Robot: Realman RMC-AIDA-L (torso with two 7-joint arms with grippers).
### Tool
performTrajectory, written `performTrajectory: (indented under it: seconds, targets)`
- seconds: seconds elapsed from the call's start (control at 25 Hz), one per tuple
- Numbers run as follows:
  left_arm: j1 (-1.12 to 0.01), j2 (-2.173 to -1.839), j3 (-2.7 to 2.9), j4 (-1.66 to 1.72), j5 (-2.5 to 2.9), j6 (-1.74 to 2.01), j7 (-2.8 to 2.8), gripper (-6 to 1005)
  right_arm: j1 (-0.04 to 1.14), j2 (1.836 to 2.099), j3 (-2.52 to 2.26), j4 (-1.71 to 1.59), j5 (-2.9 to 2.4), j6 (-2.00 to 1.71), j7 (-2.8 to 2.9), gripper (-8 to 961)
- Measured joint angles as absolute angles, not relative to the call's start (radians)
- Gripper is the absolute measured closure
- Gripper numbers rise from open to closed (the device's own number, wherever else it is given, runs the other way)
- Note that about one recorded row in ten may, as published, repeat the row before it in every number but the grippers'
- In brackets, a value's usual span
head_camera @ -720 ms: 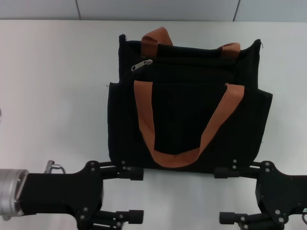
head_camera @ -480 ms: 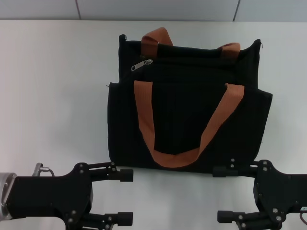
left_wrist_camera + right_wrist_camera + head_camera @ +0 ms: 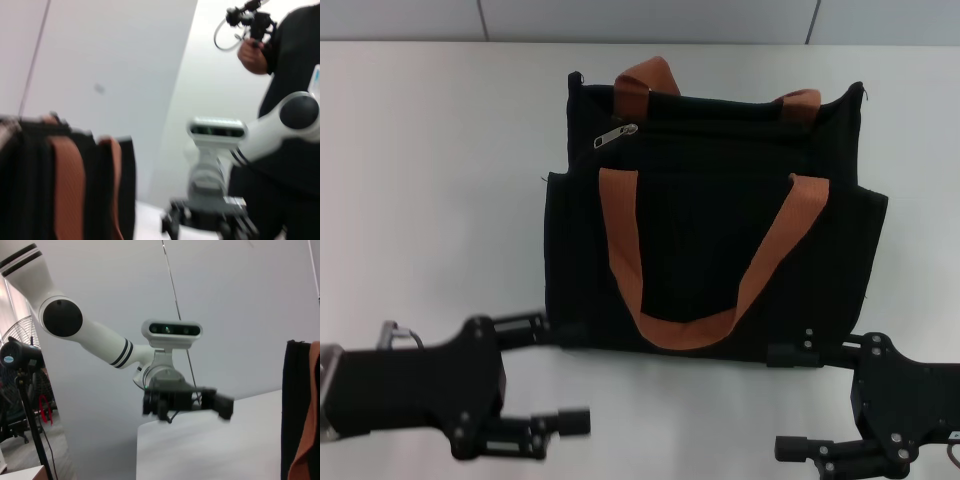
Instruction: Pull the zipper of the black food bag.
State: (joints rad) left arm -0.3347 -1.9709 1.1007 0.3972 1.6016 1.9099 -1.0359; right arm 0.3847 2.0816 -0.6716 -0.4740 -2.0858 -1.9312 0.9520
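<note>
The black food bag (image 3: 710, 220) stands upright on the white table (image 3: 430, 180) with two orange-brown handles. Its silver zipper pull (image 3: 616, 135) sits at the far left end of the zip line, near the top. My left gripper (image 3: 552, 375) is open and empty at the near left, tilted, with one finger (image 3: 525, 325) by the bag's near left corner. My right gripper (image 3: 792, 402) is open and empty at the bag's near right edge. The left wrist view shows the bag's side (image 3: 95, 190). The right wrist view shows its edge (image 3: 297, 405).
The table runs wide to the left and right of the bag, with a grey wall behind. The left wrist view shows a person in black (image 3: 290, 100) holding a device. The robot's left wrist camera (image 3: 172, 329) shows in the right wrist view.
My left gripper has drawn back to the left and tilted, its upper finger now by the bag's near left corner. The right gripper and the bag have barely moved.
</note>
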Motion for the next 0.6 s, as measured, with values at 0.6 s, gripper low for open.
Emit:
performTrajectory:
  seconds: [0.6]
  targets:
    - [-0.333, -2.037, 0.521, 0.388, 1.607, 1.758, -0.976, 241, 0.383, 2.080, -0.669, -0.474, -2.085, -1.933, 0.951, 134]
